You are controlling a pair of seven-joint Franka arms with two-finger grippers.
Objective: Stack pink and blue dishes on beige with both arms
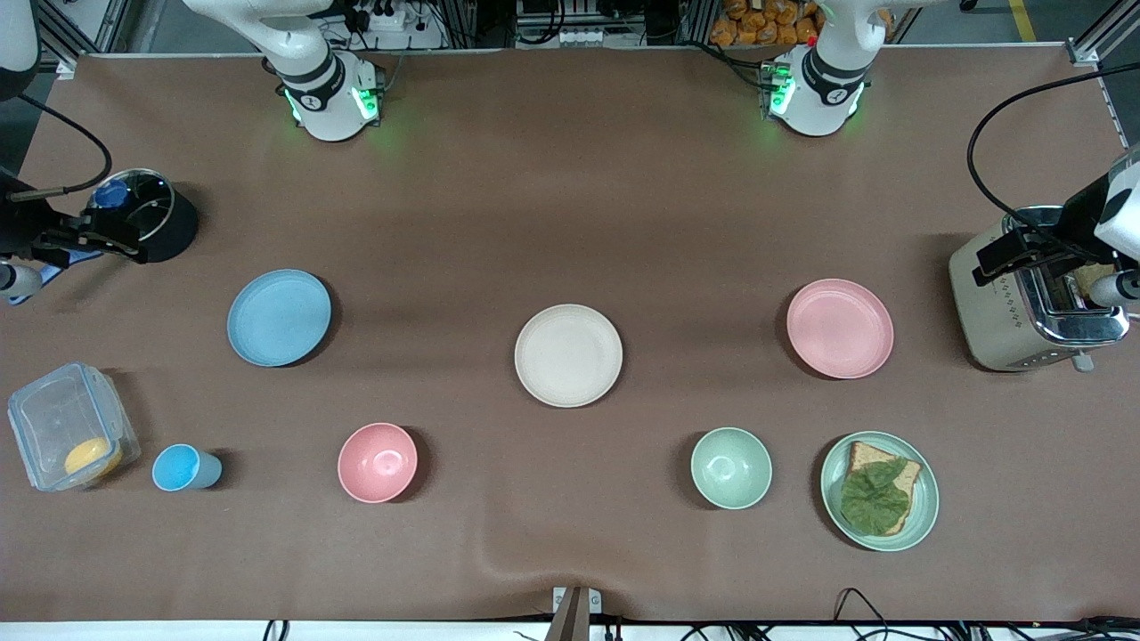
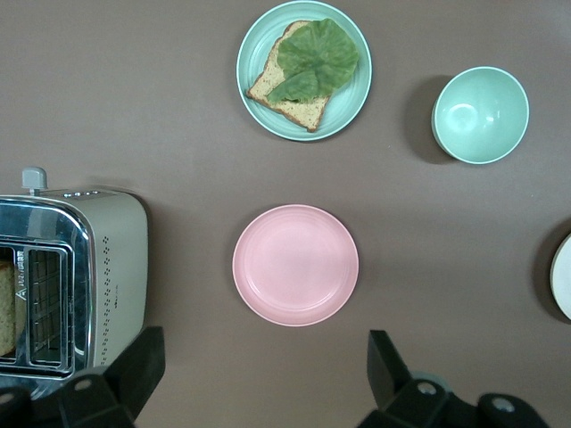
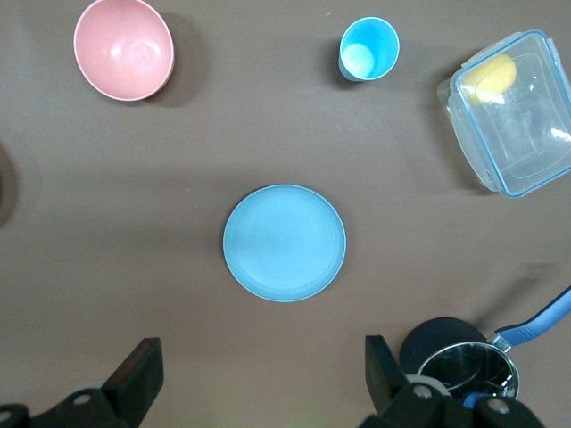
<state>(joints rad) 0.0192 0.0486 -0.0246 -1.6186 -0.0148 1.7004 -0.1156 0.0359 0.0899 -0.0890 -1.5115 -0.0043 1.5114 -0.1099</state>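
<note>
The cream-beige plate (image 1: 568, 355) lies mid-table. The light blue plate (image 1: 279, 318) lies toward the right arm's end and the pale pink plate (image 1: 839, 328) toward the left arm's end, each flat on the brown cloth. High over the toaster end, my left gripper (image 2: 265, 361) hangs open and empty, looking down on the pink plate (image 2: 295, 265). My right gripper (image 3: 260, 366) is open and empty too, high over the end with the black pot, with the blue plate (image 3: 284, 242) below it. Neither gripper touches a plate.
A toaster (image 1: 1033, 303) and a black pot (image 1: 151, 218) stand at the table's two ends. Nearer the front camera are a clear container (image 1: 71, 425), a small blue cup (image 1: 183, 467), a pink bowl (image 1: 378, 462), a green bowl (image 1: 731, 467) and a green plate (image 1: 926, 507) holding a sandwich.
</note>
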